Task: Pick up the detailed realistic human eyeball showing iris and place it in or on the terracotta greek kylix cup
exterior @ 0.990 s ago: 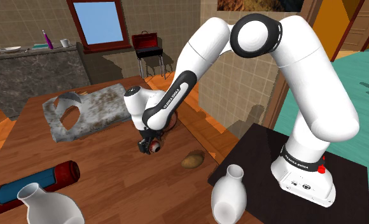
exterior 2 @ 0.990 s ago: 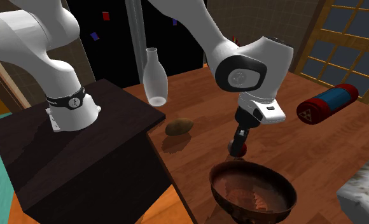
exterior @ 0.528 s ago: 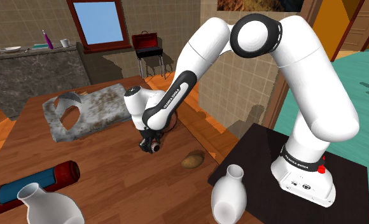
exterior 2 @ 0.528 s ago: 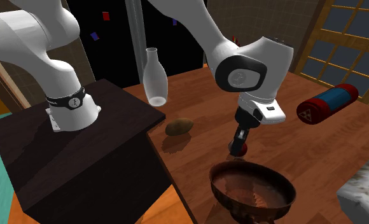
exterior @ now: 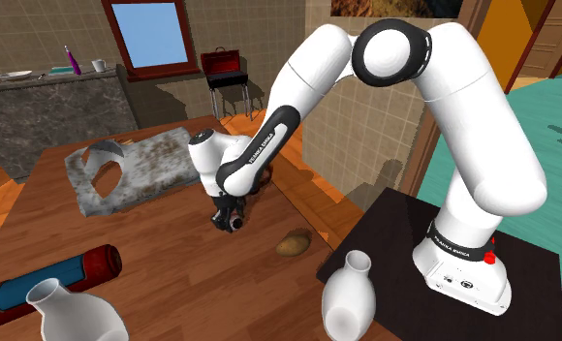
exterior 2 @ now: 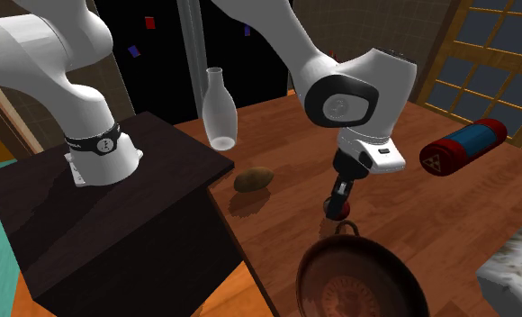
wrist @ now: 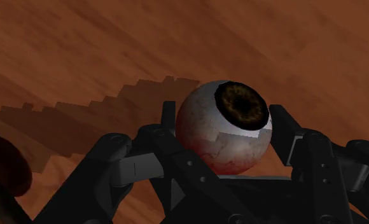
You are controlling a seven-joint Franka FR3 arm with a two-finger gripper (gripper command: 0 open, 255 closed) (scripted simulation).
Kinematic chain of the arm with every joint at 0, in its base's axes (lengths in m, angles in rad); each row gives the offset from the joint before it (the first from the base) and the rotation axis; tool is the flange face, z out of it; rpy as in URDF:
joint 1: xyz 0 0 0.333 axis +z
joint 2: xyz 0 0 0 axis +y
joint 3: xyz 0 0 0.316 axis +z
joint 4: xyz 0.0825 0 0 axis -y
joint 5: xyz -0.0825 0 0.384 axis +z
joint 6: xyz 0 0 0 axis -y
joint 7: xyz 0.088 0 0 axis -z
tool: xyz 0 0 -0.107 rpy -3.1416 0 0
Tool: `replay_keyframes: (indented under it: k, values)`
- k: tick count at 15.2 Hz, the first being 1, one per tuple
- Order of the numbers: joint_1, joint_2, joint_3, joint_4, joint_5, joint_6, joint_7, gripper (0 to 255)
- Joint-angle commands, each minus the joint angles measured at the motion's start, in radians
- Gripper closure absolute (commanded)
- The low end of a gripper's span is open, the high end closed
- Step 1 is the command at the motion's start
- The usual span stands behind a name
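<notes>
My black gripper (exterior: 233,221) hangs just above the wooden table (exterior: 172,262), shut on the eyeball (wrist: 224,130). The eyeball is a whitish, red-veined ball with a dark brown iris facing away from the palm, and a black finger (wrist: 170,118) presses on each side of it. In the second exterior view the gripper (exterior 2: 338,203) holds the eyeball (exterior 2: 337,209) a little beyond the handle of the reddish-brown kylix cup (exterior 2: 358,288). The cup stands at the table's near corner, with its inside turned toward that camera.
A brown potato-like lump (exterior: 294,243) lies between the gripper and the dark stand (exterior: 405,232). A white vase (exterior: 348,295) stands by the stand, another vase (exterior: 66,310) at the shoulder view's lower left. A red-and-blue cylinder (exterior: 46,281) and a grey slab (exterior: 129,170) lie farther off.
The fingers have closed on the eyeball and the hand has risen slightly. In the second exterior view the cup now shows its inside, tipped toward the camera.
</notes>
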Motion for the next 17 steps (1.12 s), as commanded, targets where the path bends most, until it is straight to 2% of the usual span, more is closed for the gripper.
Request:
replay_keyframes:
  k: [1,17]
  values:
    - [-0.004,-0.020,0.006,-0.005,0.007,-0.015,-0.005,255]
    - [-0.034,-0.168,0.050,-0.006,0.070,-0.155,-0.053,255]
